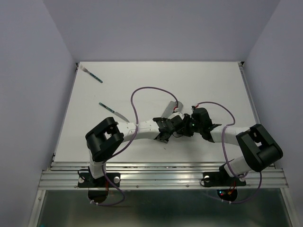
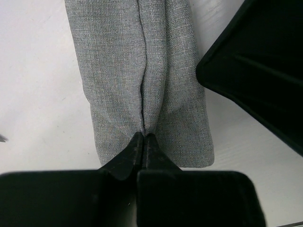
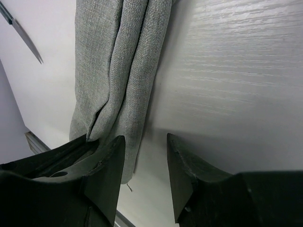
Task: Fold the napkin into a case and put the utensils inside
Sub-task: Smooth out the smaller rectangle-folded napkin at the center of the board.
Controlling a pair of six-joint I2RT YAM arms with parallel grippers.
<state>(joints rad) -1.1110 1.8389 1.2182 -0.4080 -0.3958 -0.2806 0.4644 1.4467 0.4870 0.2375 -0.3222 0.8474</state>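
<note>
Left pincer (image 2: 143,136) — clamped on case (image 2: 137,71) fold | right pincer (image 3: 146,138) — half-spread, empty, beside it

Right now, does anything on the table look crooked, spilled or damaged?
Nothing spilled or torn. The napkin is bunched into a crease where the left pincer pinches its end, so the folds look uneven. The knife and the other utensil lie apart, both slanted, over on the left.
</note>
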